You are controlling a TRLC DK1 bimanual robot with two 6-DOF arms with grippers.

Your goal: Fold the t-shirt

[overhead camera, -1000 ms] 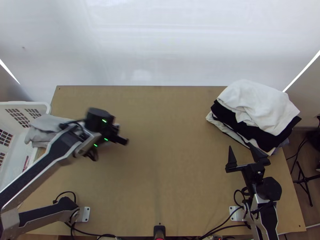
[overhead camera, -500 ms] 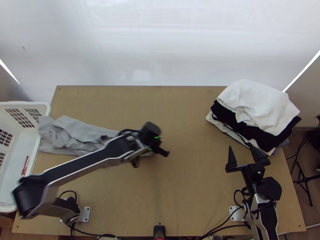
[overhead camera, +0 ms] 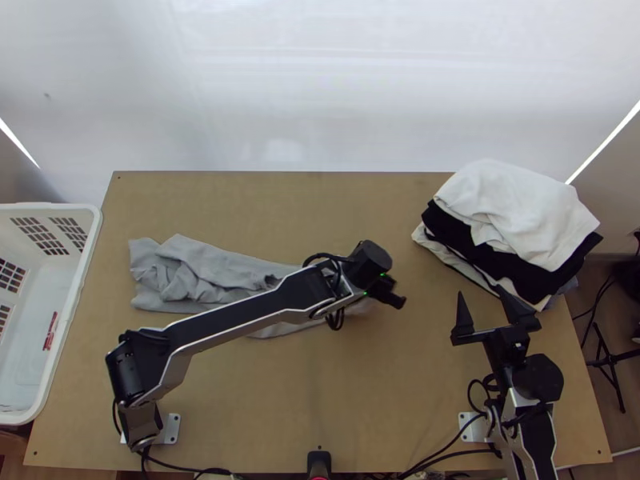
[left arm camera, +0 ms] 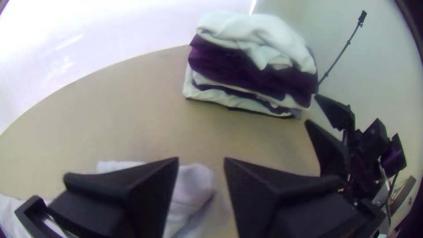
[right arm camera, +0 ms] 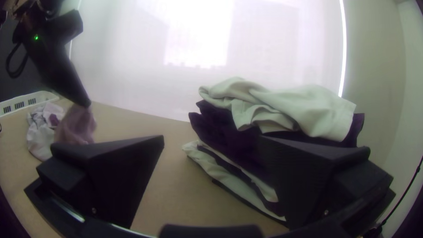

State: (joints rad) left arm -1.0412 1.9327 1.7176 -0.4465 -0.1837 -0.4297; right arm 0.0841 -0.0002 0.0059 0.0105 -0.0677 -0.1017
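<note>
The wooden table (overhead camera: 416,368) is being backed by a pale sheet (overhead camera: 320,88); left of centre, the bunched grey t-shirt (overhead camera: 216,276) is being overhung by the left gripper (overhead camera: 398,302), its fingers and the right gripper's (overhead camera: 480,292) being held apart

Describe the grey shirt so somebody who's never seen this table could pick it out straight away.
On the wooden table, find the white basket at the left edge and the clothes pile at the right. Between them, nearer the basket, the grey shirt lies in a long, rumpled strip. Unlike the stacked white and black garments, it lies by itself, directly on the wood.
</note>
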